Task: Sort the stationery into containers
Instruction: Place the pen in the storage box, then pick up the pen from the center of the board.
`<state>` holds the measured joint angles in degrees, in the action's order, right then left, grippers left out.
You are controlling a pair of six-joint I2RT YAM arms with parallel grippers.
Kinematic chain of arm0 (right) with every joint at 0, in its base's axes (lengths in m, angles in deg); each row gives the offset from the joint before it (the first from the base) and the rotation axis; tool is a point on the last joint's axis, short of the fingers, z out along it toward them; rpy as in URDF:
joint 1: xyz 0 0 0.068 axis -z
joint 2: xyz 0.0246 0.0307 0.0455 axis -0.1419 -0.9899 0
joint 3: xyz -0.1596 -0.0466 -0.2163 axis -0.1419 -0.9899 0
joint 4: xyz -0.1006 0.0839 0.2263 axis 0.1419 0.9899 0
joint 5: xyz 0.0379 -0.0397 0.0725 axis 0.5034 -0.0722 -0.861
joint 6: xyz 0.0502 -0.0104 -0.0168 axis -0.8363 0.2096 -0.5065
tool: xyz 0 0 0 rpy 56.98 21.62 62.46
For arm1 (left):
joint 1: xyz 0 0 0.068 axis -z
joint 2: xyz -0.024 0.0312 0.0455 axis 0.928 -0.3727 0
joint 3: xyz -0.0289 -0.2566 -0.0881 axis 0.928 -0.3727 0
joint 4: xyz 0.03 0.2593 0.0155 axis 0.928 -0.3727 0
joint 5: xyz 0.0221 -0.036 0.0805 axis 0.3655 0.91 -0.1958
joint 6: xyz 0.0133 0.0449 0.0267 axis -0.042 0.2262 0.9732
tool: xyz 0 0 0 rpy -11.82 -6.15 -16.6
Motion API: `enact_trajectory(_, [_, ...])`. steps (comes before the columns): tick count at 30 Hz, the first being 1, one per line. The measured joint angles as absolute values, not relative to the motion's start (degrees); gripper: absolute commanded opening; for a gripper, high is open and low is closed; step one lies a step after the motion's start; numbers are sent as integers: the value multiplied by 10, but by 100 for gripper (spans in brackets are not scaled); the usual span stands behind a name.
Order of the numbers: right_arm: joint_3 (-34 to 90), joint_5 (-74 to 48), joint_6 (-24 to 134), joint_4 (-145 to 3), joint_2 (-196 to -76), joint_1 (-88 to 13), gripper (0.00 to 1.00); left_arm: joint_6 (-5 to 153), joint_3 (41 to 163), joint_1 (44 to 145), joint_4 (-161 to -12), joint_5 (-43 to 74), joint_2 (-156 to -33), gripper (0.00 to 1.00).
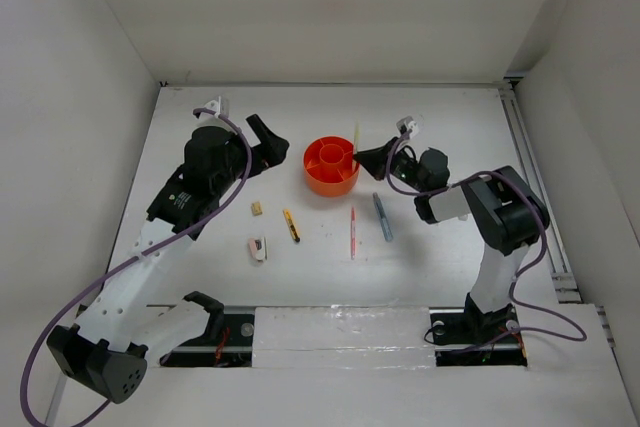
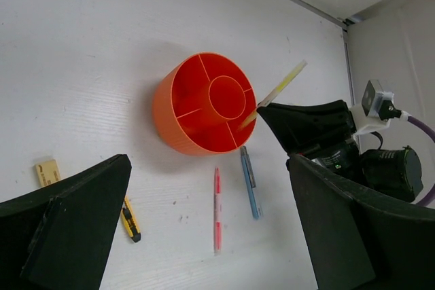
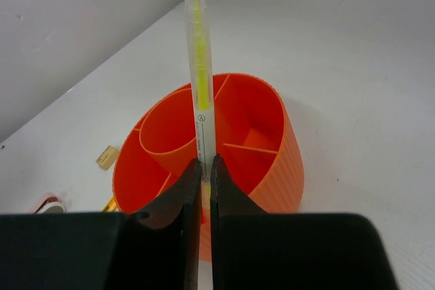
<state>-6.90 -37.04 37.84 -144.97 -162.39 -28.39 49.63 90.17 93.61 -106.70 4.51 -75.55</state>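
Note:
The round orange tub point(image 1: 331, 167) stands mid-table; it also shows in the left wrist view point(image 2: 197, 117) and the right wrist view point(image 3: 272, 147). My right gripper point(image 1: 372, 158) is shut on a yellow pen point(image 3: 200, 73) and holds it upright over the tub's right rim; the pen shows too from above point(image 1: 355, 137) and in the left wrist view point(image 2: 280, 88). My left gripper point(image 1: 268, 135) is open and empty, left of the tub. On the table lie a red pen point(image 1: 352, 232), a grey-blue pen point(image 1: 382, 216), a yellow-black utility knife, a tan eraser point(image 1: 257, 208) and a pink-white eraser point(image 1: 258, 248).
White walls enclose the table on the left, back and right. A metal rail point(image 1: 535, 187) runs along the right edge. A taped strip point(image 1: 340, 332) lies along the near edge between the arm bases.

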Motion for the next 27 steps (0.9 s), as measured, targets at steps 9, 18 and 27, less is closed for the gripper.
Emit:
enact_trajectory(9, [-73, -369, 367, -1453, -1633, -285, 68, 496, 902, 936, -1067, 50, -757, 100])
enact_trajectory(18, [-134, -344, 365, -1450, -1570, -285, 100, 496, 902, 936, -1067, 48, -765, 100])
enact_trajectory(27, [-24, -51, 453, -1053, -1261, -319, 100, 487, 902, 936, -1072, 27, -780, 100])
